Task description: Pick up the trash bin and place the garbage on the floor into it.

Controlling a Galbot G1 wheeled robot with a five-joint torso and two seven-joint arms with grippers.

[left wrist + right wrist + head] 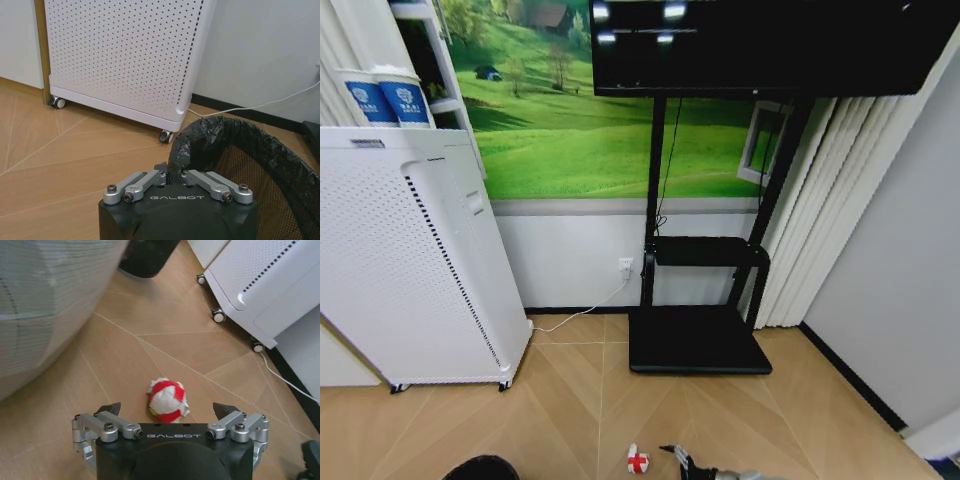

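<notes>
On the wood floor (150, 340), my right gripper (170, 410) spreads wide over a crumpled wrapper (167, 400) (red-and-white); my left gripper (172, 175) pinches the trash bin (250, 165) rim.

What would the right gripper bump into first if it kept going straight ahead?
Most likely the crumpled red-and-white wrapper on the wooden floor. The open right gripper points down at it, with the wrapper lying between its fingertips. How far off it is, I can't tell.

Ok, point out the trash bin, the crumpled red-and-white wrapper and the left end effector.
trash bin (280, 150): left wrist view, black liner over the rim.
crumpled red-and-white wrapper (168, 400): right wrist view, its middle.
left end effector (171, 172): left wrist view, midway between fingertips at the bin's rim.
</notes>
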